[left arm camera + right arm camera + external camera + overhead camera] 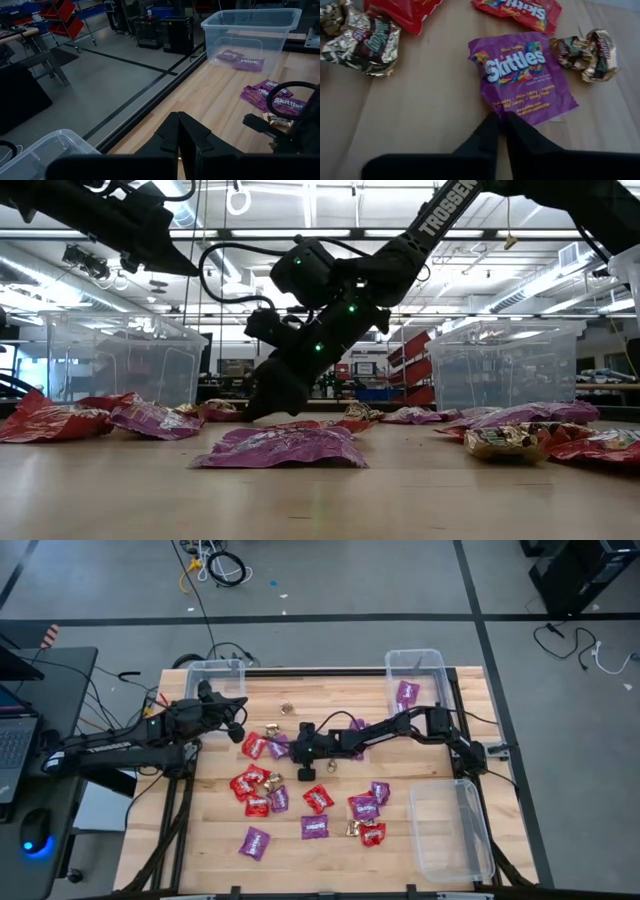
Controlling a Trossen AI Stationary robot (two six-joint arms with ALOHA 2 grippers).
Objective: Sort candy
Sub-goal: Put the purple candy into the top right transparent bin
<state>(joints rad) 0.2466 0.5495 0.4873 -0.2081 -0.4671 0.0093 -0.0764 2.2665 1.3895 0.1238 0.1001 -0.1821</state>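
1. High view: the right gripper (307,773) is down in the middle of the table, in the thick of the candy (300,802). The left gripper (238,726) hangs above the table's far left part, near the far-left bin (214,671). Red and purple packets, plus a few gold pieces, lie scattered across the bare wood. 2 purple packets already sit in the far-right bin (415,662); the near-right bin (450,830) looks empty. So sorting is barely begun, I'd say.

2. Low view: the right gripper (268,402) is right down at the table, its tip low among flat, crinkled packets. A purple one (285,448) lies limp in front. The bins are clear, thin-walled plastic.

3. Left wrist view: the left fingers (170,136) are pressed together with nothing between them. Beyond them stands the bin with the 2 purple packets (243,59), and more purple packets lie on the wood.

4. Right wrist view: the right fingers (485,134) are pinched together on the edge of a purple packet (522,75), which lies flat on the wood. Glossy film, slippery I'd guess. Crumpled gold foil pieces (362,41) and red packets (519,11) lie around it.

5. Step in hand: grabbing a purple packet. Next it needs a clean lift, checking the thin edge holds, then a carry to the far-right bin.
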